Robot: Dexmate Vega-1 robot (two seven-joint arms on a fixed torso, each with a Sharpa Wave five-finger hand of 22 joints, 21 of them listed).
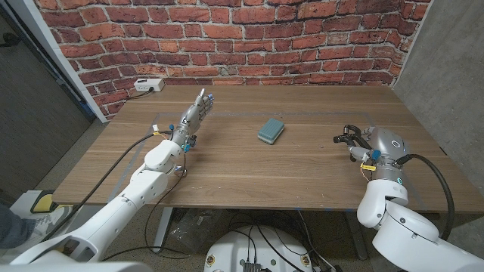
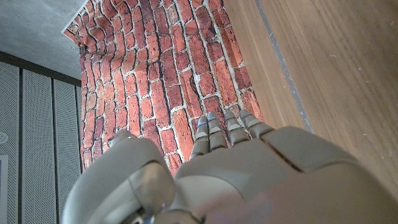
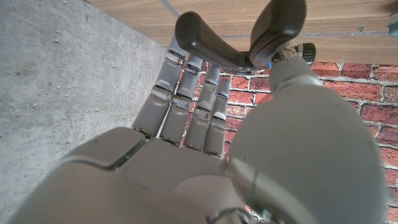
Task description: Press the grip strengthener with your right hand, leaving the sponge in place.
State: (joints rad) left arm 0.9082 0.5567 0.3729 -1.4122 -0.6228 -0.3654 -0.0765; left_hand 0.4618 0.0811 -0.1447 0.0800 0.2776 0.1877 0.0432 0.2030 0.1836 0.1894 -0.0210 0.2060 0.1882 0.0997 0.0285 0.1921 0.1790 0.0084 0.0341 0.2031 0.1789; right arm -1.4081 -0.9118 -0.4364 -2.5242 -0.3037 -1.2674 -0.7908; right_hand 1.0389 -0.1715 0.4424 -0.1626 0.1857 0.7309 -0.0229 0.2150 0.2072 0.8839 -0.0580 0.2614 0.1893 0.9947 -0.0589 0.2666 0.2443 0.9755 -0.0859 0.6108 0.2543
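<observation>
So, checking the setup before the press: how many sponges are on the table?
1: the sponge lies mid-table, between the left hand and the right hand.

The left hand (image 2: 249,168) shows from its palm side, grey and smooth, with its fingers (image 2: 214,134) extended straight and close together, holding nothing. Beyond the fingertips stands a red brick wall (image 2: 155,81). The wooden table (image 2: 329,68) lies alongside the hand. Grey panelling (image 2: 37,124) adjoins the brick wall.

White power strip (image 1: 148,85) at table (image 1: 249,170) far corner, near brick wall (image 1: 227,38).
</observation>
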